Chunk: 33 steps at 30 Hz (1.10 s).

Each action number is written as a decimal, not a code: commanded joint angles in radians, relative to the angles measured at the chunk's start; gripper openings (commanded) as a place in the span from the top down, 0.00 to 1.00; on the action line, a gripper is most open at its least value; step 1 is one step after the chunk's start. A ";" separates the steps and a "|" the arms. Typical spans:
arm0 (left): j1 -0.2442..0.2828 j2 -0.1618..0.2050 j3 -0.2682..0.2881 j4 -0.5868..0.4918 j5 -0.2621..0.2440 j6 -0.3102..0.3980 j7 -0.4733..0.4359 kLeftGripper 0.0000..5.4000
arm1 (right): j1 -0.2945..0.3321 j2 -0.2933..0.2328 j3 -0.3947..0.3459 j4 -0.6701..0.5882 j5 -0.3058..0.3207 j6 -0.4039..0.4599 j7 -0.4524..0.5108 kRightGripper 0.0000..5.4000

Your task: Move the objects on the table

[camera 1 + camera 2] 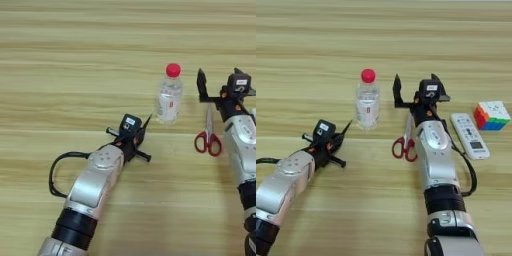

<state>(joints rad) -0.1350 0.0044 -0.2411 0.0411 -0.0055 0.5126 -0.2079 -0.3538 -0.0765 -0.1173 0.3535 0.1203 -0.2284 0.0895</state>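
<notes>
- The bottle (367,102) stands upright mid-table, untouched; scissors (405,142), remote (470,135) and a colour cube (492,115) lie toward the table's right edge.
- Right gripper (415,90) spreads wide, empty, over the scissors' blades.
- Left gripper (342,134), fingers unreadable, sits left of the bottle.
- Nothing looks moved yet.

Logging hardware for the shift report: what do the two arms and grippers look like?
Both arms have silver-grey shells with black joint rings and looping black cables. The left gripper and right gripper are black, each topped by a small black block with a white label; orange shows at the wrists.
</notes>
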 commanded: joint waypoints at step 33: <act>-0.011 0.005 0.004 -0.017 -0.012 -0.072 -0.012 0.48 | -0.016 -0.005 -0.010 0.022 -0.009 -0.003 -0.015 0.00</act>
<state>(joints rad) -0.1359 0.0113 -0.2392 0.0380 -0.0076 0.4513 -0.2103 -0.3541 -0.0775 -0.1209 0.3629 0.1180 -0.2290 0.0793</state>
